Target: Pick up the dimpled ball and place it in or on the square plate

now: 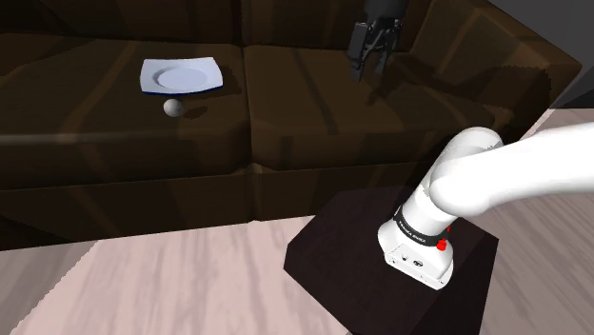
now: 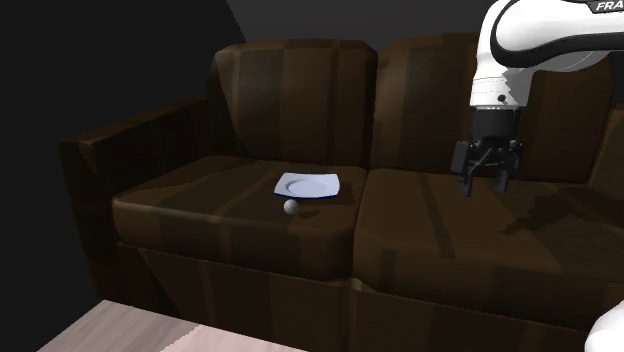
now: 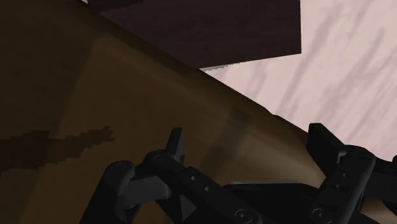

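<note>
Setting: a dark brown sofa with two seat cushions, on a pale wood-look floor.
Robot: a white arm rises from a dark box stand at the shoulder view's five o'clock and reaches over the sofa.
Plate: a white square plate with a round well lies flat on the seat cushion at the shoulder view's ten o'clock.
Ball: a small pale grey ball rests on the same cushion, just beside the plate at its six o'clock. In the second exterior view it sits at the plate's seven o'clock. Whether it touches the rim is hard to tell, and its dimples are too small to make out.
Pincer: the black pincer hangs above the other cushion, at the plate's three o'clock and well apart from plate and ball.
Pincer state: wide and empty. In the wrist view its fingers stand apart, with the brown sofa, the stand and the floor beyond them.
</note>
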